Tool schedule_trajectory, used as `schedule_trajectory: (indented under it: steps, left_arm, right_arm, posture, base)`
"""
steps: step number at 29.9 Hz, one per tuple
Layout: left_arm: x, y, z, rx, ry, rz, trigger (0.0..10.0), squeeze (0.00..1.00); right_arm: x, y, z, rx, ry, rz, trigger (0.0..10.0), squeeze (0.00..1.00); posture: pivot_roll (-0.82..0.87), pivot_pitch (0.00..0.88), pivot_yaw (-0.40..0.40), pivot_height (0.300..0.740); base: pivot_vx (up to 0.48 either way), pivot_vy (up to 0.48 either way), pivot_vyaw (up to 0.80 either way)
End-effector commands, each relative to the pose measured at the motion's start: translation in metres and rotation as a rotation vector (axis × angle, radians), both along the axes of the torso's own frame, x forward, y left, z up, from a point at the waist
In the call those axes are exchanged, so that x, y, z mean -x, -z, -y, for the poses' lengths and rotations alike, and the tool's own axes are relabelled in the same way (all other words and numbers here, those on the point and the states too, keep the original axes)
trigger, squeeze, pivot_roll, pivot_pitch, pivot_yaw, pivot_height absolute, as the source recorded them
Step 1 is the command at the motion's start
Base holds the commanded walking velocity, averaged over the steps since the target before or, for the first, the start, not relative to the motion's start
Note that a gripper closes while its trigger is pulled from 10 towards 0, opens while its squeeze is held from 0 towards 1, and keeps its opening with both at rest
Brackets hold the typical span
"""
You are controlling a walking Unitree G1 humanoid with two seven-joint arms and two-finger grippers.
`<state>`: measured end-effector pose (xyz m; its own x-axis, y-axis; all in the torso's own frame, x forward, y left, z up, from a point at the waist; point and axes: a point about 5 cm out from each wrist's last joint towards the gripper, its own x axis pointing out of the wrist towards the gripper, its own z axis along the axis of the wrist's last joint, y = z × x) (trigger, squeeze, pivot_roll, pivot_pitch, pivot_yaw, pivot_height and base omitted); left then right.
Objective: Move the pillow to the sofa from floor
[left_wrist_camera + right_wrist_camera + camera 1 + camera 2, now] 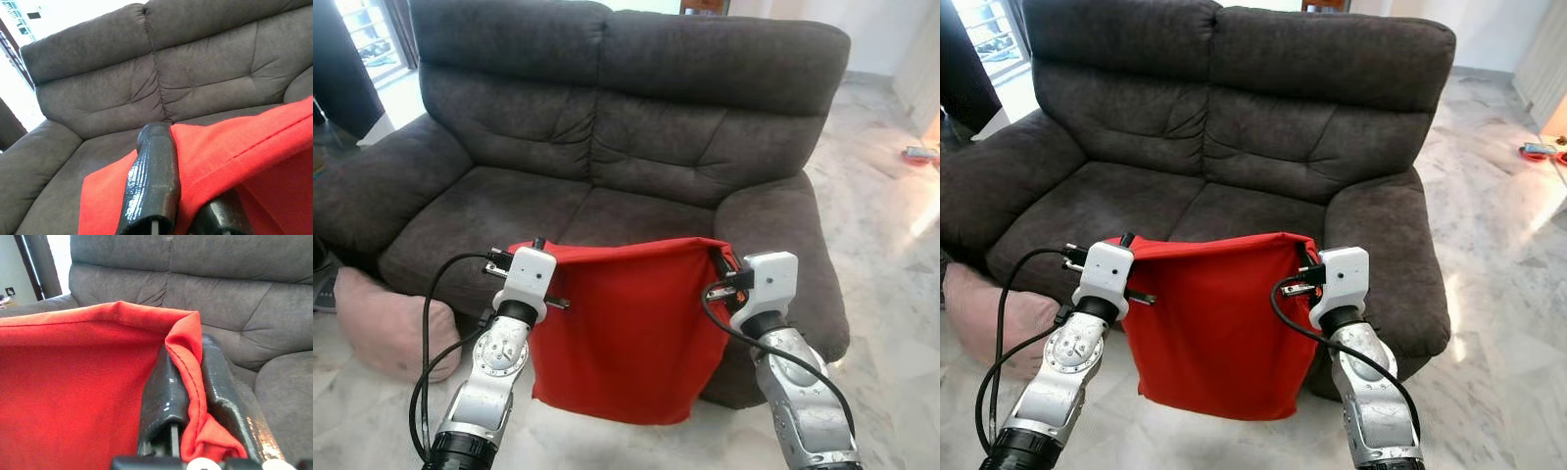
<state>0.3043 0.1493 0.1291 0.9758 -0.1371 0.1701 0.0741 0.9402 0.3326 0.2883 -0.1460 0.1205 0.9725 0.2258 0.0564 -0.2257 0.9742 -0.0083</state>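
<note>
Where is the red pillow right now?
The red pillow hangs between the left tool and right tool, each pinching a top corner, before the sofa seat.

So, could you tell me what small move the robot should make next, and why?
Probably carry the flat red fabric pillow forward over the dark grey sofa seat: the left tool and right tool pinch its top corners, and it hangs in front of the seat's edge.

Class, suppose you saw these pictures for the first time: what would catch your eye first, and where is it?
The red pillow hangs in front of the dark grey sofa, pinched at its top corners by the left gripper and right gripper. A pink cushion lies on the marble floor by the sofa's left end.
</note>
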Motion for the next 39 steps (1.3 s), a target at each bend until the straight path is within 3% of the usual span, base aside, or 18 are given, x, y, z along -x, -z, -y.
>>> schedule_trajectory:
  steps: [1, 7, 21, 33, 39]
  left_arm:
    - [-0.001, -0.029, -0.003, 0.025, -0.004, 0.137, 10.0, 0.00]
    - [-0.001, -0.028, -0.002, 0.038, -0.003, 0.132, 10.0, 0.00]
    - [0.002, -0.033, -0.001, 0.034, 0.004, 0.159, 10.0, 0.00]
    - [0.000, -0.066, -0.002, -0.019, -0.006, 0.285, 10.0, 0.00]
    - [-0.002, -0.071, -0.001, -0.019, -0.003, 0.298, 10.0, 0.00]
  right_arm:
    - [-0.004, -0.012, 0.007, -0.018, 0.040, 0.047, 10.0, 0.00]
    - [-0.004, -0.012, 0.003, 0.001, 0.020, 0.043, 10.0, 0.00]
    - [-0.004, -0.015, 0.001, 0.000, 0.013, 0.064, 10.0, 0.00]
    - [-0.007, -0.037, 0.000, -0.020, 0.019, 0.157, 10.0, 0.00]
    - [-0.008, -0.041, 0.000, -0.021, 0.023, 0.173, 10.0, 0.00]
  posture:
    - [0.09, 0.000, -0.029, 0.740]
    - [0.09, 0.000, -0.030, 0.740]
    - [0.09, 0.000, -0.033, 0.740]
    - [0.09, 0.000, -0.032, 0.740]
    - [0.09, 0.000, -0.033, 0.740]
  base:
    - [0.000, 0.000, 0.00]
    - [0.000, 0.000, -0.64]
    - [0.000, 0.000, 0.00]
    - [0.142, 0.000, 0.00]
    - [0.269, 0.000, 0.00]
